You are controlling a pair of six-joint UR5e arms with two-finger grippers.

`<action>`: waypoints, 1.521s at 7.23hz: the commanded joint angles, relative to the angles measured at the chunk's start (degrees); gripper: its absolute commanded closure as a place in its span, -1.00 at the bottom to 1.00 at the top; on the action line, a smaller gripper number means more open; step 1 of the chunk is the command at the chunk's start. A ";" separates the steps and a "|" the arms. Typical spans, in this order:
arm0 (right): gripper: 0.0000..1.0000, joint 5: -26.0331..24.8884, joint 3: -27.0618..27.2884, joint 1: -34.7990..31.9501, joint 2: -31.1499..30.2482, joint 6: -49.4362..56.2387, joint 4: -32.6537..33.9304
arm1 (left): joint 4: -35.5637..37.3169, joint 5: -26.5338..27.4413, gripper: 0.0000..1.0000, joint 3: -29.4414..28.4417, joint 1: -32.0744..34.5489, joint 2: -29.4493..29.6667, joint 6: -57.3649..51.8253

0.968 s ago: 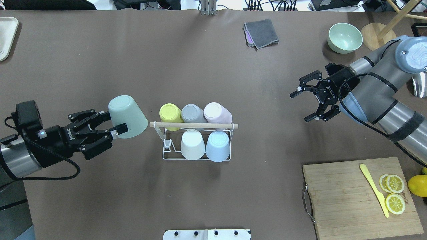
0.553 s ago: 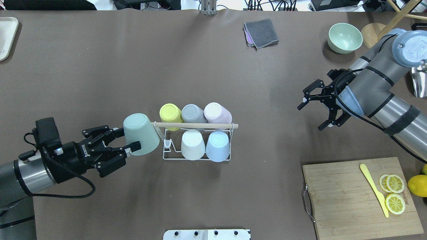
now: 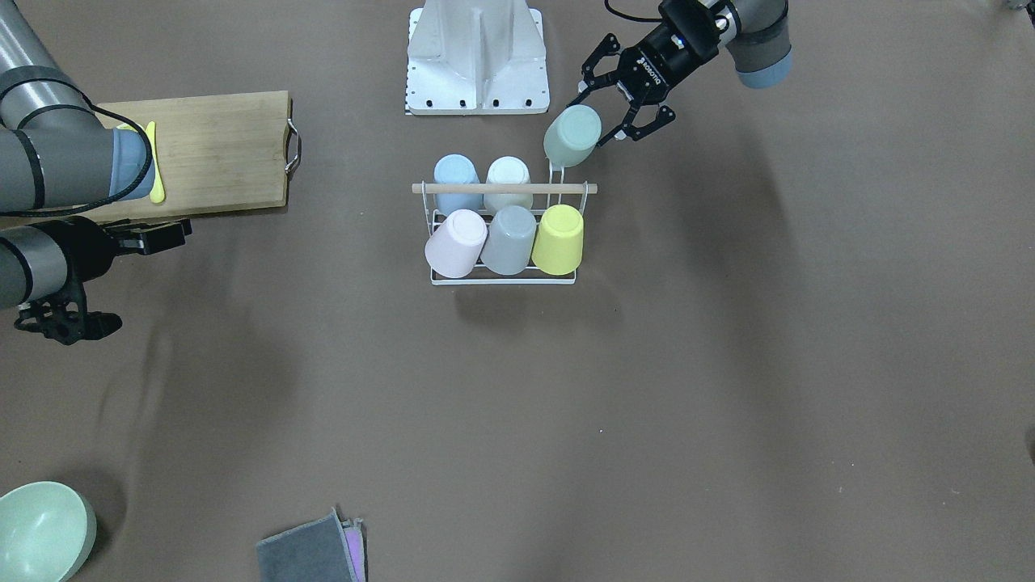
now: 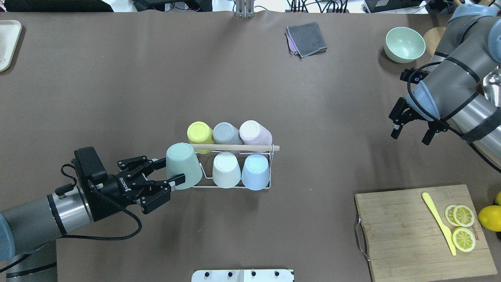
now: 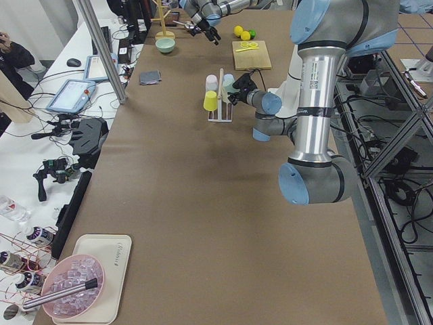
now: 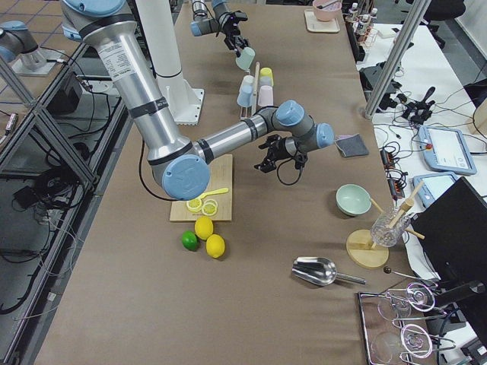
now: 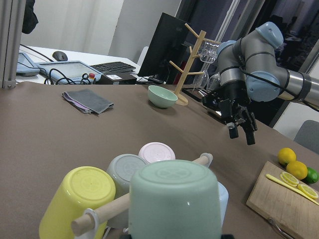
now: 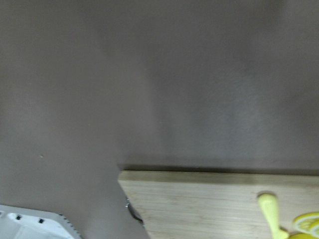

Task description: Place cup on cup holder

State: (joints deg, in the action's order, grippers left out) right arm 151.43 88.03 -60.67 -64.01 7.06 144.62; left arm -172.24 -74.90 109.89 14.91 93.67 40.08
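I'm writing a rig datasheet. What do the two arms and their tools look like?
The left arm and right arm are silver-grey tubes with pale blue joint caps and black bands. A black cable loops to each wrist. The left tool and right tool are black two-finger linkages; the left shows white lettering.

— What's sitting on the cutting board point(image 4: 399, 235)?
— A yellow knife point(image 4: 439, 223) and lemon slices point(image 4: 464, 215) are lying on it; a lemon point(image 4: 490, 217) is resting just beside it, a green bowl point(image 4: 404, 44) well beyond.
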 commanded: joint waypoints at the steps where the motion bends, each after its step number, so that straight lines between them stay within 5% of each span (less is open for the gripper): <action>1: -0.99 -5.17 5.62 -0.68 -1.81 -0.03 -4.59 | 1.82 -0.07 1.00 0.85 1.51 0.73 0.08; 5: -0.98 -11.94 14.43 -1.72 -13.75 -1.95 -23.54 | 3.56 -0.16 1.00 0.51 2.40 1.08 0.35; 8: -0.98 -19.04 15.41 -4.71 -23.06 -12.29 -46.11 | 5.07 -0.25 1.00 -0.90 2.23 2.83 0.43; 11: -0.93 -19.69 15.85 -8.56 -27.65 -28.74 -50.75 | 5.59 -0.25 1.00 -3.10 2.23 4.15 0.17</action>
State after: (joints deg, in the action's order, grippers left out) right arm 131.82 103.85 -67.06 -89.95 -16.13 95.05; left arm -166.97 -75.10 107.53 17.14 97.26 40.46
